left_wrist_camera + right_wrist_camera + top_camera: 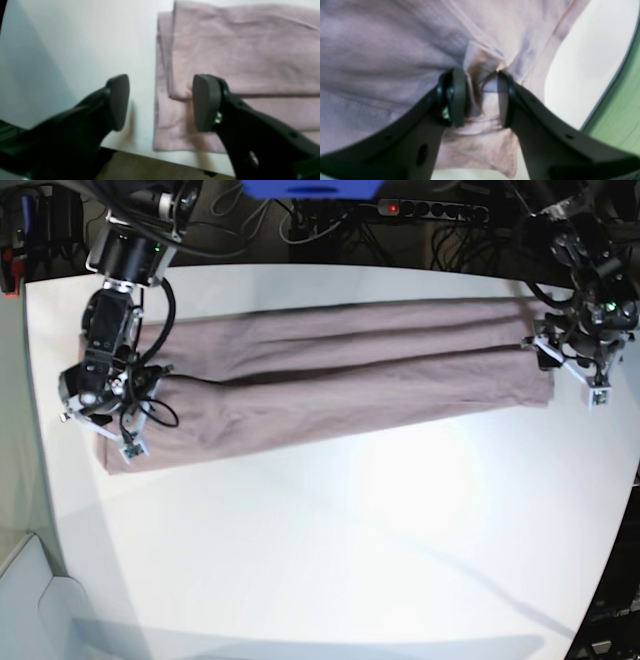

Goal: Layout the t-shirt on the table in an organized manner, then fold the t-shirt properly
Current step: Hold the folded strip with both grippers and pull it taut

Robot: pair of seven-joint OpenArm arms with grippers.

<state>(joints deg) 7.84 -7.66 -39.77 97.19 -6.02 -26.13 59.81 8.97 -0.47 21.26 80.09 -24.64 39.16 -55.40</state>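
Dusty-pink t-shirt point(330, 375) folded lengthwise into a long band, stretched from 9 o'clock to 3 o'clock across the far half of the white table point(330, 540). Layers overlapped, with one dark crease along the length and a second fold line nearer the far edge. Cloth mostly smooth, faintly rippled in the middle.

In the left wrist view, t-shirt point(240, 50) stacked in at least two layers, upper layer ending short of the lower one, straight folded side at 12 o'clock from the fingers. Left gripper point(161, 102) spread wide, holding nothing: one fingertip over bare table point(75, 50), the other over the corner of the cloth.

In the right wrist view, right gripper point(481, 97) half closed on a bunched pinch of the t-shirt point(382, 50), fabric puckered and ridged between the pads, wrinkles fanning toward 12 o'clock. Bare table point(582, 62) at 2 o'clock, its rounded rim just beyond.

In the base view, right gripper point(100, 395) at the band's 9 o'clock end, left gripper point(575, 355) at the 3 o'clock end near the table's side edge. Broad bare white surface toward 6 o'clock; only a narrow strip behind the cloth at 12 o'clock.
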